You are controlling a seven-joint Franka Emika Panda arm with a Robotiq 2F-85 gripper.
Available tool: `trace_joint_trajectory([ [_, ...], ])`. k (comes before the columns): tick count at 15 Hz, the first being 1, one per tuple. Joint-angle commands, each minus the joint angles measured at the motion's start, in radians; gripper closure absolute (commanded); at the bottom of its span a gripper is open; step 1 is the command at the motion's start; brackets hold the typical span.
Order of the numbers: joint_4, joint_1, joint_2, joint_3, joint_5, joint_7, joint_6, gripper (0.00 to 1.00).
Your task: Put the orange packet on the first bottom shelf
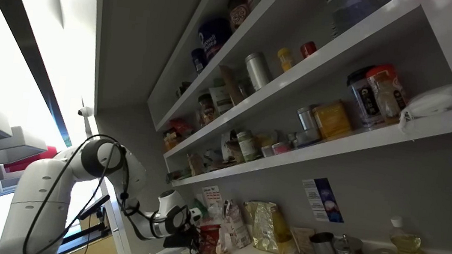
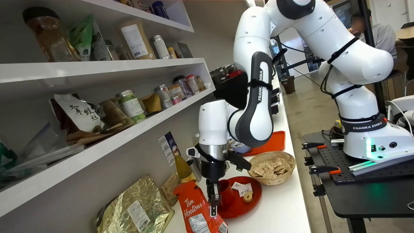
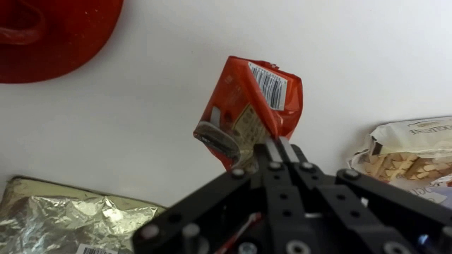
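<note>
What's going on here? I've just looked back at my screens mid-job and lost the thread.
The robot arm is handling the orange packet: its pincer appears to be pinching an edge of it, low over the white counter. Whether the packet is clear of the counter, I can't tell. It isn't on the first bottom shelf yet; that runs along the wall, higher up. A red plate and a gold foil bag sit close by.
</note>
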Motion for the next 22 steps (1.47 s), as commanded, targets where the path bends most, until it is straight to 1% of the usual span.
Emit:
trace_joint_trajectory([
  [1, -0.112, 0.104, -0.206, -0.064, -0.047, 0.113, -0.104, 0.99],
  [3, -0.152, 0.145, -0.298, -0.097, -0.12, 0.19, -0.151, 0.99],
  [5, -0.185, 0.161, -0.39, -0.115, -0.22, 0.286, -0.206, 0.99],
  [7, -0.213, 0.149, -0.473, -0.116, -0.33, 0.387, -0.255, 0.99],
  [9, -0.235, 0.128, -0.552, -0.104, -0.392, 0.467, -0.317, 0.99],
  [10, -0.248, 0.117, -0.596, -0.101, -0.404, 0.496, -0.347, 0.99],
  [11, -0.264, 0.029, -0.641, -0.022, -0.38, 0.502, -0.375, 0.99],
  [13, -0.294, -0.02, -0.724, 0.012, -0.347, 0.523, -0.431, 0.99],
  [15, -0.326, -0.073, -0.814, 0.029, -0.301, 0.529, -0.487, 0.99],
  [17, -0.36, -0.127, -0.895, 0.019, -0.264, 0.518, -0.529, 0.99],
  [18, -0.38, -0.153, -0.941, 0.002, -0.242, 0.503, -0.55, 0.99],
  [20, -0.406, -0.214, -1.011, -0.034, -0.218, 0.471, -0.577, 0.99],
  [22, -0.415, -0.285, -1.06, -0.094, -0.205, 0.414, -0.6, 0.99],
])
